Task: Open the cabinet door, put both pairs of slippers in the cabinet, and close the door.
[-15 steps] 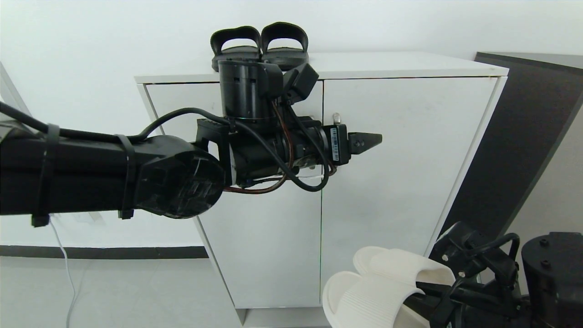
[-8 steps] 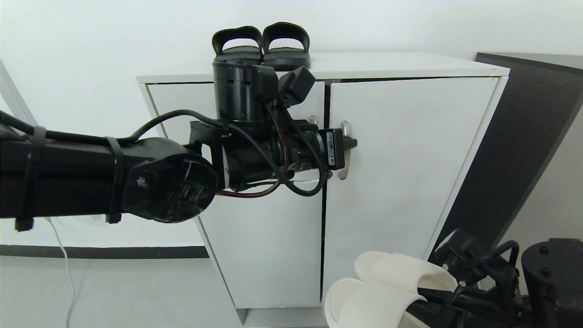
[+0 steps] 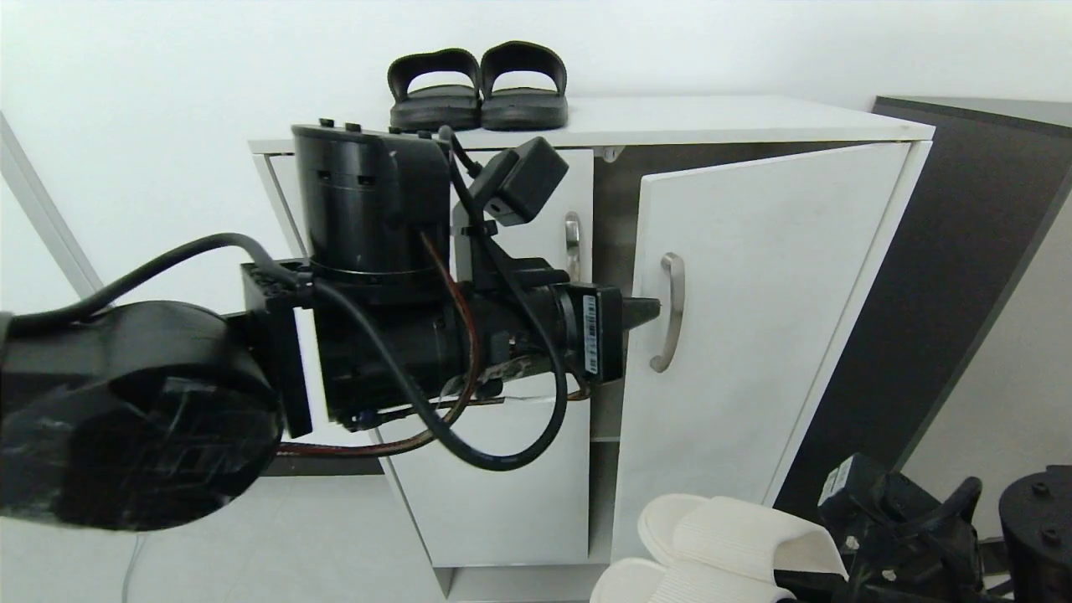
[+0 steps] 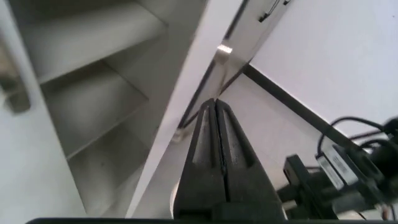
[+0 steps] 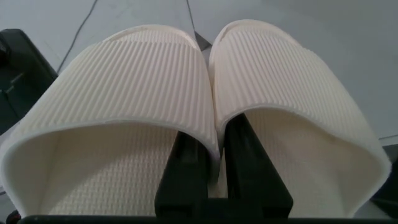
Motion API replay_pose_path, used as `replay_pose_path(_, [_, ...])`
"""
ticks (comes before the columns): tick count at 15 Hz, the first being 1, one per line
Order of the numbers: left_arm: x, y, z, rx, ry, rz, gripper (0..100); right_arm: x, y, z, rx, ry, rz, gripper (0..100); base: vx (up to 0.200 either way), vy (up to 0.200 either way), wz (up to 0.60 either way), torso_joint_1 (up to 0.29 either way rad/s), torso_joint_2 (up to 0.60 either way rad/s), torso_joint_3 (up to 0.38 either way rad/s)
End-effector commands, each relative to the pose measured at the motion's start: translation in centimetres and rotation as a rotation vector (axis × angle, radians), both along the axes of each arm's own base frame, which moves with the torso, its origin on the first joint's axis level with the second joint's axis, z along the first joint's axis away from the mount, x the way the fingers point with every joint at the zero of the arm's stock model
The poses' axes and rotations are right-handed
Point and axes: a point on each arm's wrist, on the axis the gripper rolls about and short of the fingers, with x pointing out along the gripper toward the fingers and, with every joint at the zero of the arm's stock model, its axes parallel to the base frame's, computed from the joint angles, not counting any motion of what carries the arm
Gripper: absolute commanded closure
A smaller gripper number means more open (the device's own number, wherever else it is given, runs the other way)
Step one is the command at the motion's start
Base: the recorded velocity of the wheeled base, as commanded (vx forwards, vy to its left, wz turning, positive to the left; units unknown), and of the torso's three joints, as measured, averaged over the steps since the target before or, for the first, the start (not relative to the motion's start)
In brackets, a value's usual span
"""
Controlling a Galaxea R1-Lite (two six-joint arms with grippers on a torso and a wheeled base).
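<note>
Door (image 3: 754,335) swings further open than a second ago, left gripper (image 3: 643,311) clenched on nothing, tip just beside handle (image 3: 667,311) mid-frame; right gripper (image 5: 214,165) clamps white slippers (image 3: 720,540) at lower right, black slippers (image 3: 479,88) sit atop cabinet (image 3: 737,117), upper centre.

One cabinet (image 3: 754,121). Two doors: left door (image 3: 502,477), right door (image 3: 754,335). Two handles (image 3: 670,310). Two slipper pairs: one black pair (image 3: 477,84), one white pair (image 3: 729,540); four slippers total.
</note>
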Motion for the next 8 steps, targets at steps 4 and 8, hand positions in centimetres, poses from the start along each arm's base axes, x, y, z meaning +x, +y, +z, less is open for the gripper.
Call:
replay_pose_path(4, [-1.2, 2.3, 0.8, -0.030, -0.018, 0.024, 100, -0.6, -0.6, -0.6, -0.047, -0.026, 0.033, 100, 0.000, 0.000, 0.00, 0.000, 0.00, 0.000])
replay_pose_path(8, [2.5, 0.7, -1.6, -0.079, -0.034, 0.007, 100, -1.3, -0.5, -1.2, -0.068, -0.016, 0.068, 100, 0.000, 0.000, 0.00, 0.000, 0.00, 0.000])
